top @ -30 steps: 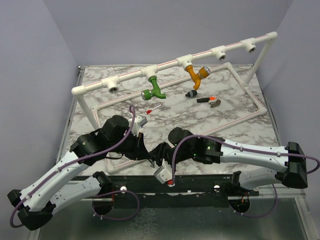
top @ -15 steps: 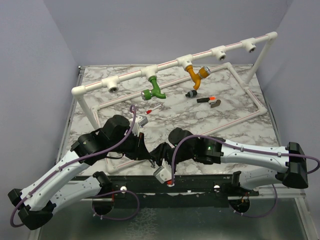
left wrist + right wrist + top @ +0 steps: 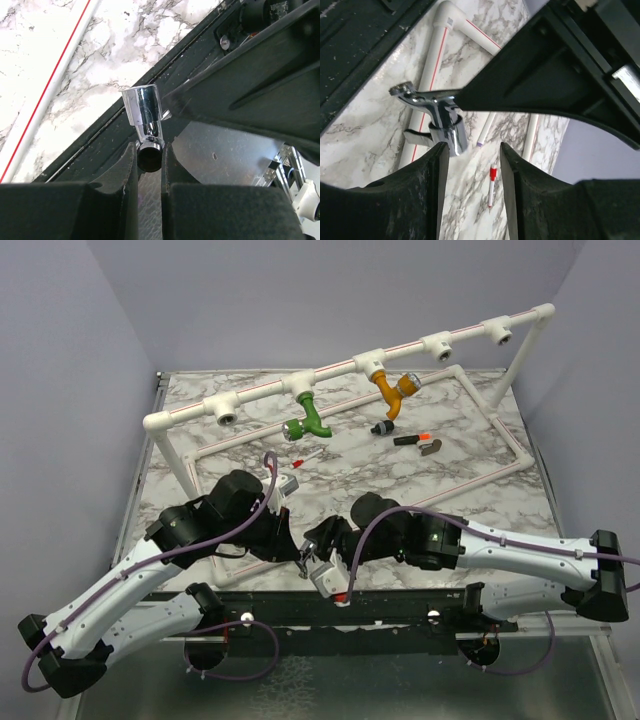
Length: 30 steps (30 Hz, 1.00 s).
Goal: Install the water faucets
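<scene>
The grey metal faucet [image 3: 145, 112] is held by its dark round end between my left gripper's [image 3: 149, 150] fingers, over the table's near edge. It also shows in the right wrist view [image 3: 447, 129], just beyond my right gripper's [image 3: 472, 150] left finger. The right gripper is open and empty, facing the faucet. In the top view the two grippers meet at the near middle, left [image 3: 298, 550] and right [image 3: 320, 540]. The green faucet [image 3: 311, 421] and the mustard-orange faucet [image 3: 391, 391] hang from tee joints on the white pipe rail [image 3: 330, 368].
The rail has open tee joints at the left [image 3: 223, 412] and right [image 3: 440, 346]. The pipe frame's base [image 3: 505, 430] lies on the marble table. A red-tipped stick [image 3: 491, 182], a purple-tipped stick [image 3: 485, 131] and small dark parts [image 3: 381, 427] lie inside the frame.
My right arm has shifted a little to the right and its gripper has drawn slightly up beside the left gripper. The left arm has barely moved.
</scene>
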{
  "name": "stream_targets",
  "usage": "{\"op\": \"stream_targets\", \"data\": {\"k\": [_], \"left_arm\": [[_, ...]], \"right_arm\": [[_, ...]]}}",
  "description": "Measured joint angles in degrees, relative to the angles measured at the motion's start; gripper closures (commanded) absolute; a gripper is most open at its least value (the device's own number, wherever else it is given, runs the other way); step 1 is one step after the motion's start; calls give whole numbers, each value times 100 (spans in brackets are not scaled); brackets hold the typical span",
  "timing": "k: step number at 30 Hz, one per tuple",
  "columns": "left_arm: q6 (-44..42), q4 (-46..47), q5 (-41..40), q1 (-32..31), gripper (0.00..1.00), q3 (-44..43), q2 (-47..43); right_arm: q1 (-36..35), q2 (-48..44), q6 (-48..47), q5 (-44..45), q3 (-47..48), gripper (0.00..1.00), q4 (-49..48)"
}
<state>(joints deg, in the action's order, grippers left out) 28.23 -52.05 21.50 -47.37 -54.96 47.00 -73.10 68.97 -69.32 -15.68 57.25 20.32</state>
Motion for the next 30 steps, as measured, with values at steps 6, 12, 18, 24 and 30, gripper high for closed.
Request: {"op": "stream_targets", "data": {"k": [6, 12, 18, 24, 30], "left_arm": [[-22, -81, -52, 0, 100, 2, 7], [-52, -79, -186, 0, 100, 0, 4], [-96, -42, -400, -2, 100, -225, -118], [-114, 140, -590, 0, 100, -439, -348], [-98, 531, -769, 0, 100, -446, -647]], "right_arm": [[2, -363, 411, 498, 11, 48, -11], [2, -785, 1410, 1226, -31, 42, -120], [4, -1049, 3095, 2240, -63, 31, -155], [72, -1331, 4968, 3010, -144, 28, -142], [393, -1504, 6835, 3235, -289, 27, -138]]}}
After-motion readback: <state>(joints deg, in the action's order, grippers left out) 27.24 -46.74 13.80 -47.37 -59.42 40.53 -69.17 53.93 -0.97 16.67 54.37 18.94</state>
